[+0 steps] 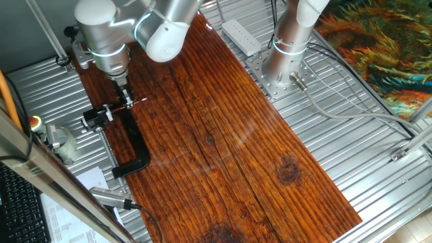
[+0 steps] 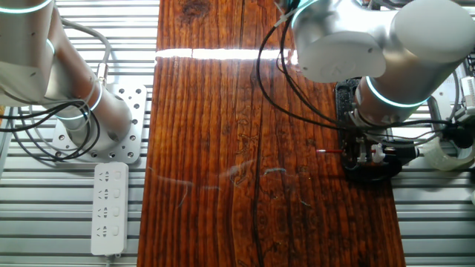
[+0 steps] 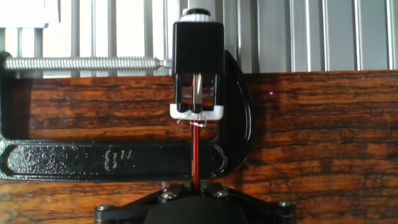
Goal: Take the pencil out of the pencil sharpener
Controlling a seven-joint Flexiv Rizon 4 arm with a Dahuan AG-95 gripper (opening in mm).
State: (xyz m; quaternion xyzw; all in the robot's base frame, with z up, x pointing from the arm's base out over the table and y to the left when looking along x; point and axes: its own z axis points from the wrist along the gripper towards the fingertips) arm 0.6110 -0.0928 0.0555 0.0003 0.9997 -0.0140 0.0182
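You have a long counter (image 1: 223, 135) of dark red-brown wooden planks, grain running along its length, lying on a ribbed metal bench (image 1: 351, 148); a white power strip (image 2: 109, 208) and a second arm's bolted base plate (image 2: 100, 126) sit on the ribs beside it. A colourful patterned cloth (image 1: 378, 47) shows at the far corner in one fixed view. The silver arm (image 1: 115, 27) reaches down over one edge of the counter, where a large black C-shaped clamp (image 3: 93, 158) with a silver threaded rod (image 3: 81, 63) lies flat on the board, gripping the pencil sharpener. The pencil sharpener (image 3: 198, 68), a small black block with a white lower band and a silver blade in its slot, stands at the clamp's jaw, right at the counter's edge. The pencil (image 3: 196, 155), a thin dark-red stick, has one end in the bottom of the sharpener; its long axis runs straight from there across the clamp's bar toward your hand (image 3: 194, 186). In the fixed views it lies roughly level, pointing away from the sharpener toward the middle of the counter, its pale tip outermost. Your hand is closed narrow on the pencil's near length, the fingers (image 3: 171, 193) meeting around it just beyond the clamp bar.
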